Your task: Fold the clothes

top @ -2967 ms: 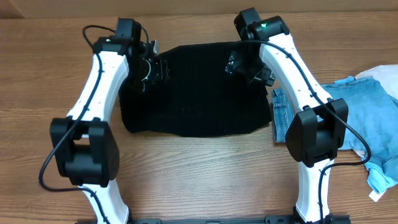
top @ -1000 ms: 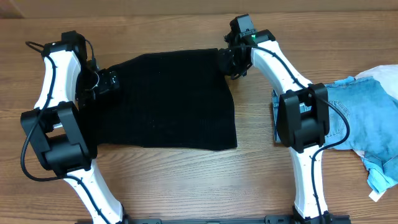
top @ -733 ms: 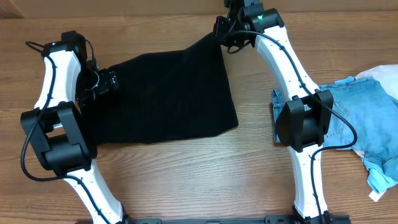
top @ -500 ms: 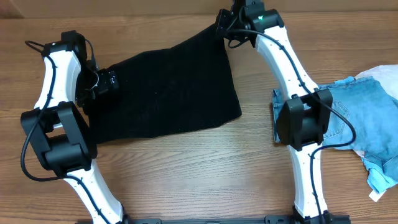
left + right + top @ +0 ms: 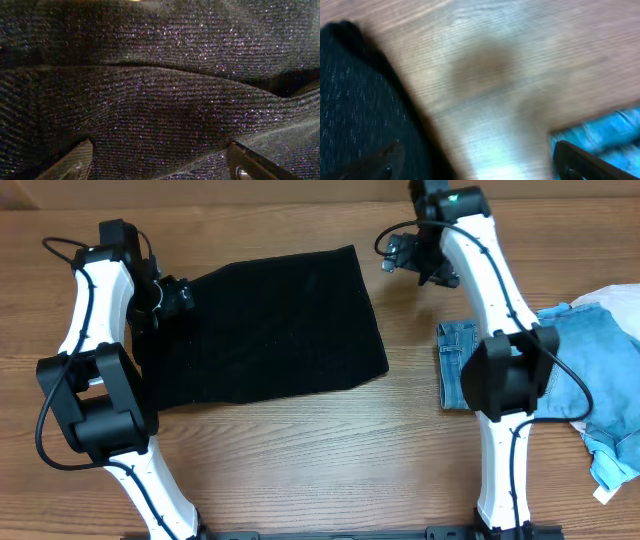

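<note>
Pinching both far corners of the black knit garment [image 5: 270, 320] evenly is likely needed; left jaws and right jaws are spread wide, empty.

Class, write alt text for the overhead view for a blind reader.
A black knit garment lies spread on a wooden table. The left tool sits at its left edge; the right tool hovers open over bare wood, blue denim at far right.
</note>
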